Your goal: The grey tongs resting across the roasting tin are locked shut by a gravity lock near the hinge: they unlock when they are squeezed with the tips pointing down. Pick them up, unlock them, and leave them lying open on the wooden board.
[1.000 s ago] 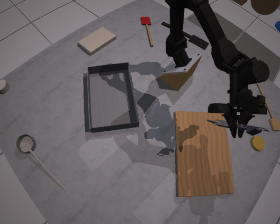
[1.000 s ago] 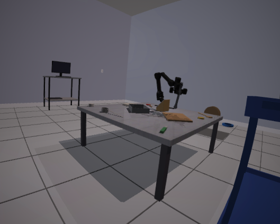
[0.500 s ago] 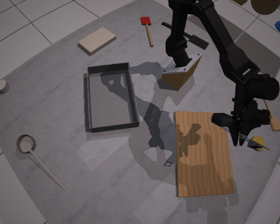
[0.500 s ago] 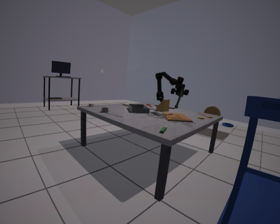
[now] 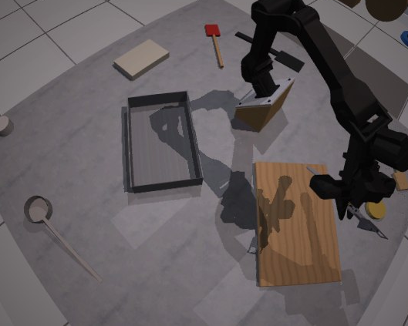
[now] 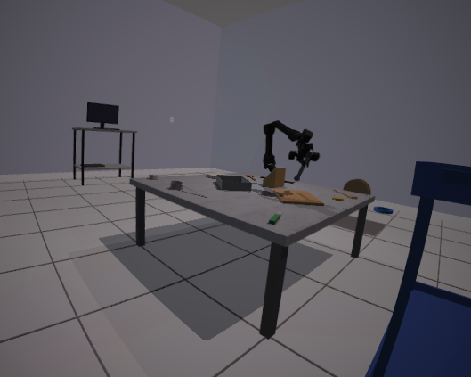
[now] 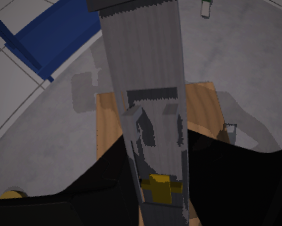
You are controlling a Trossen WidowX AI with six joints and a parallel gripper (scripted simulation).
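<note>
One step looks done: the gripper (image 5: 346,205) pinches the tongs (image 5: 365,220) aloft, beside the board (image 5: 295,224). Unlocking and setting down remain.

Landmark: the brown wedge block (image 5: 264,110) near the middle of the grey worktop (image 5: 82,159).

- Red spatula (image 5: 214,40) with wooden handle: behind the wedge, to its left.
- Black spatula (image 5: 283,56): close behind the wedge.
- Cream slab (image 5: 141,58): well left of the wedge, lying flat.
- Small grey cylinder (image 5: 2,126): far left of the wedge, at the worktop edge.
- Ladle (image 5: 48,220): far front-left of the wedge, handle pointing forward.
- Yellow disc (image 5: 376,210): front-right of the wedge.
- Green block (image 6: 274,217): well in front of the wedge, near the front edge.
</note>
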